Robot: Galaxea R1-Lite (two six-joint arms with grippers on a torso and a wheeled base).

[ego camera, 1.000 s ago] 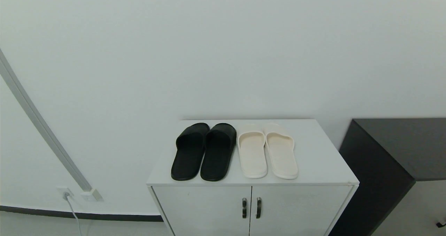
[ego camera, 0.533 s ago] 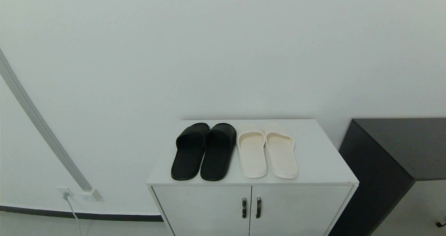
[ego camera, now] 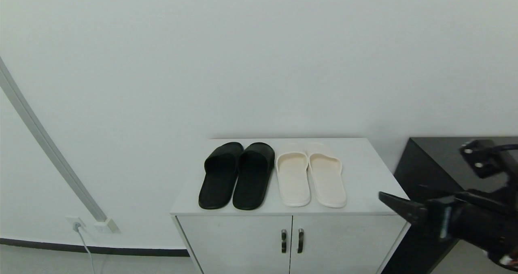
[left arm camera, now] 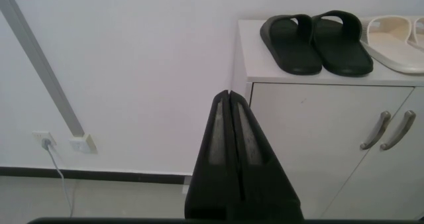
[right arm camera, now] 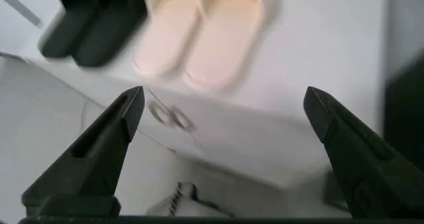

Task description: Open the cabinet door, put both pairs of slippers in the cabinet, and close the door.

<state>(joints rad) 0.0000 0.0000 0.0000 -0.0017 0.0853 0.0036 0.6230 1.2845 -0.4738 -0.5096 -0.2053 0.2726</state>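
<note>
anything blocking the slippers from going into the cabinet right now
Yes: both cabinet doors are shut, so the black slippers and cream slippers on the cabinet top have no way in. Nothing visible lies between the open right gripper and the door handles.

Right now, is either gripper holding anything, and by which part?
Nothing is held. The left gripper is shut on air, the right gripper open and empty; the black slide slippers and cream slippers lie on the white cabinet.
</note>
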